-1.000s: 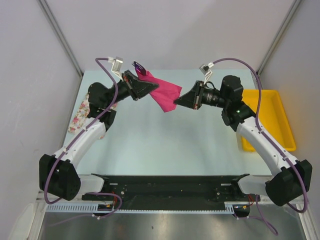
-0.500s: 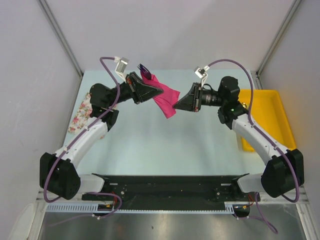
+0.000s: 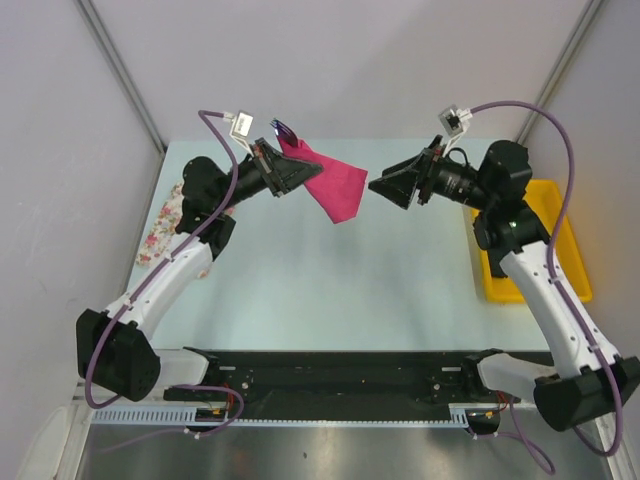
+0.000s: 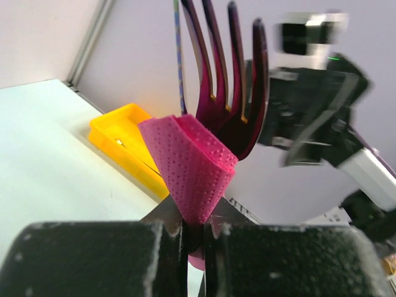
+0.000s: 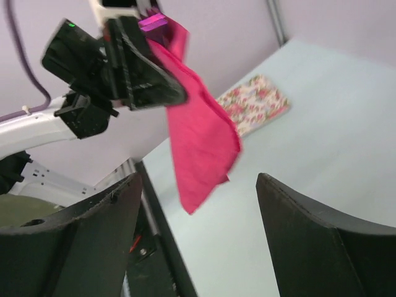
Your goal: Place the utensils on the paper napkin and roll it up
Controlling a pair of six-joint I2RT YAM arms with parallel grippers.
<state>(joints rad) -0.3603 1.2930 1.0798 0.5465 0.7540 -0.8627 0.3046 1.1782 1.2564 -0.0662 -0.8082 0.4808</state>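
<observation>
Two utensils, the purple fork (image 4: 229, 74) and a thin one beside it, are seen bundled in the paper napkin (image 3: 335, 190), which is pinched aloft by the left gripper (image 3: 290, 172). The right gripper (image 3: 385, 188) is spread, near but apart. Rolling is judged unfinished, since the napkin's tail hangs loose.

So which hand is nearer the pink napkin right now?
Left. The left hand is shut on the upper end of the napkin, with the purple fork tucked inside; the right hand hangs open beside it, not touching.
</observation>
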